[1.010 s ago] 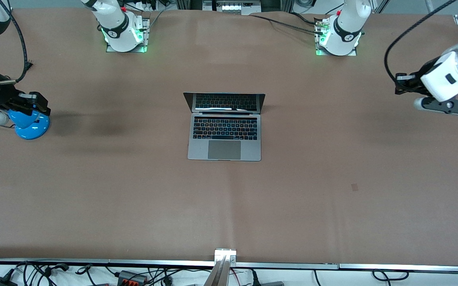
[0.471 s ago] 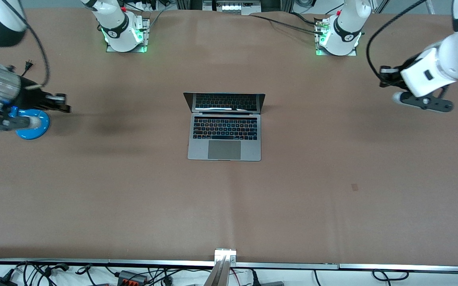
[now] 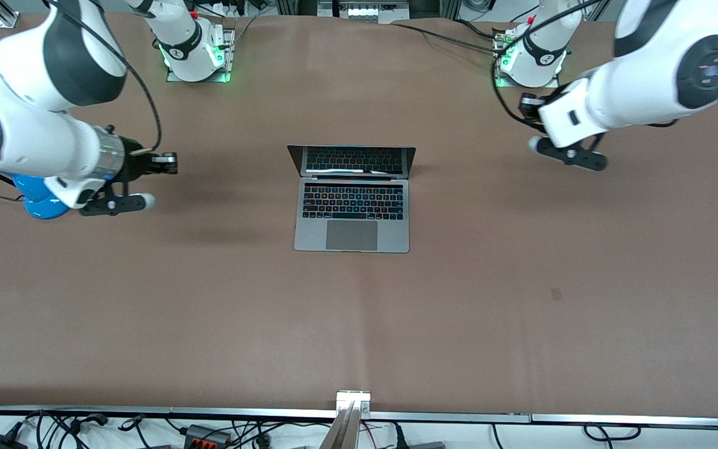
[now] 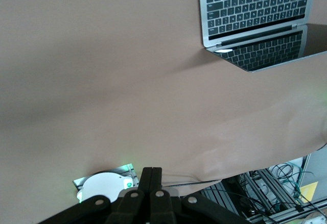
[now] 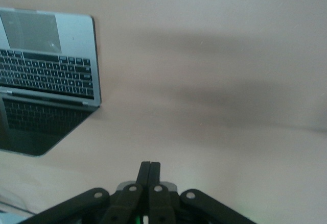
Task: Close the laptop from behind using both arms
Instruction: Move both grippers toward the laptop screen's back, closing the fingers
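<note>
The silver-grey laptop (image 3: 351, 212) lies open at the table's middle, its dark screen (image 3: 353, 159) upright at the edge toward the robots' bases. It also shows in the left wrist view (image 4: 258, 20) and the right wrist view (image 5: 46, 76). My right gripper (image 3: 171, 159) is shut and empty over the table between the laptop and the right arm's end. My left gripper (image 3: 525, 103) is shut and empty over the table toward the left arm's end, apart from the laptop. The shut fingertips show in both wrist views (image 4: 151, 172) (image 5: 150, 166).
A blue round-based object (image 3: 40, 201) stands at the right arm's end, partly hidden by the right arm. The arm bases (image 3: 197, 56) (image 3: 528, 62) stand at the table's edge by the robots. A metal bracket (image 3: 353, 399) sits at the edge nearest the front camera.
Both arms have swung inward from the table's ends toward the laptop. The laptop has not moved and its lid stands as before.
</note>
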`<state>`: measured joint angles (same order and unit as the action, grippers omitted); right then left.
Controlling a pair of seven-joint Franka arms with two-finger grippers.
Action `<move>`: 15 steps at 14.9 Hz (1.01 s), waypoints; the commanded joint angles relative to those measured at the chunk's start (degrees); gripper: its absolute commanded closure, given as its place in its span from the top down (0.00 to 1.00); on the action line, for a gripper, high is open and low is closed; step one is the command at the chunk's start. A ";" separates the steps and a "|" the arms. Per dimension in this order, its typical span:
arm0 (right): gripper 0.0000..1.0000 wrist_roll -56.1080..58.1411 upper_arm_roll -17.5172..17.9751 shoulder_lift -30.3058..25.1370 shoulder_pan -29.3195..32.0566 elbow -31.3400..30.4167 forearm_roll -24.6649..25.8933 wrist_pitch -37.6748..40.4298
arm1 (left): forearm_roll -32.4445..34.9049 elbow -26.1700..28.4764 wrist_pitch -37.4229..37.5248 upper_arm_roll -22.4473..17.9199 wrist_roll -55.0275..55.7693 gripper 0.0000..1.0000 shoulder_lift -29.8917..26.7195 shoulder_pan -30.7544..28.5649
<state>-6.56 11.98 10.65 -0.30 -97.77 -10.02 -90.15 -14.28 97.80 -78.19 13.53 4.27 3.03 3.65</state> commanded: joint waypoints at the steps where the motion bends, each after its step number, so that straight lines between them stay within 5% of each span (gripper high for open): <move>1: 0.00 -0.12 -0.12 -6.93 0.22 -10.65 -5.60 -4.13 | -1.28 8.61 -5.03 3.86 2.13 0.01 -6.18 -1.01; 7: 0.00 -0.81 0.15 -16.97 -6.01 -31.49 -15.37 -18.28 | -6.36 18.72 -8.90 6.33 2.58 0.01 -12.34 -0.75; 11: 0.00 -7.90 0.15 -17.94 -13.73 -34.07 -16.09 -21.02 | -10.68 28.39 -18.11 11.85 2.58 0.01 -16.83 -0.75; 15: 0.00 -12.16 0.15 -17.33 -18.59 -36.00 -16.09 -26.20 | -13.84 32.28 -27.01 18.98 2.41 0.01 -15.69 -0.66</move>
<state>-18.02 12.63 -5.67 -17.72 -130.99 -24.95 -113.07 -25.90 127.49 -102.23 30.35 6.94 -11.20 3.69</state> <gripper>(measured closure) 0.991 0.987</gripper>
